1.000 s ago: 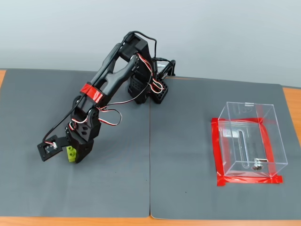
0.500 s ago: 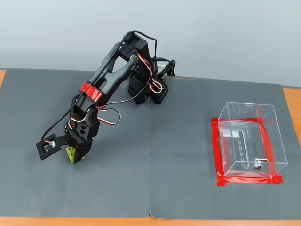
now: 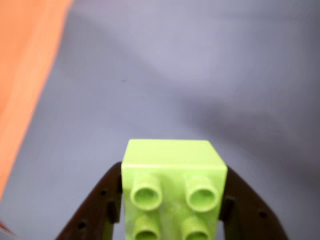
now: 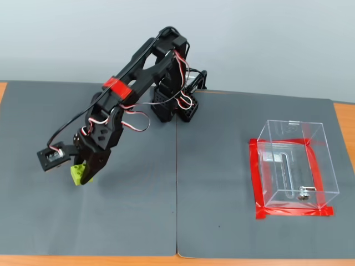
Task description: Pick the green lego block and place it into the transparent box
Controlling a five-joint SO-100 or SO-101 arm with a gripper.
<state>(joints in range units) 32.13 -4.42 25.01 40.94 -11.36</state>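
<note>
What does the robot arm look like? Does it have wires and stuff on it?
Yes! The arm is black and chunky, with a band of red tape around it. Thin red, white and black wires loop along its joints. The gripper has two dark fingers, and a little black camera sticks out beside it.

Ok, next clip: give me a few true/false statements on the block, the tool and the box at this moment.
1. The tool grips the green lego block. True.
2. The block's studs show in the wrist view. True.
3. The block lies inside the transparent box. False: the box holds no block, which is far to its left in the fixed view.
4. The box stands on blue tape. False: the tape is red.
5. The box lies tipped over. False: it stands upright.
</note>
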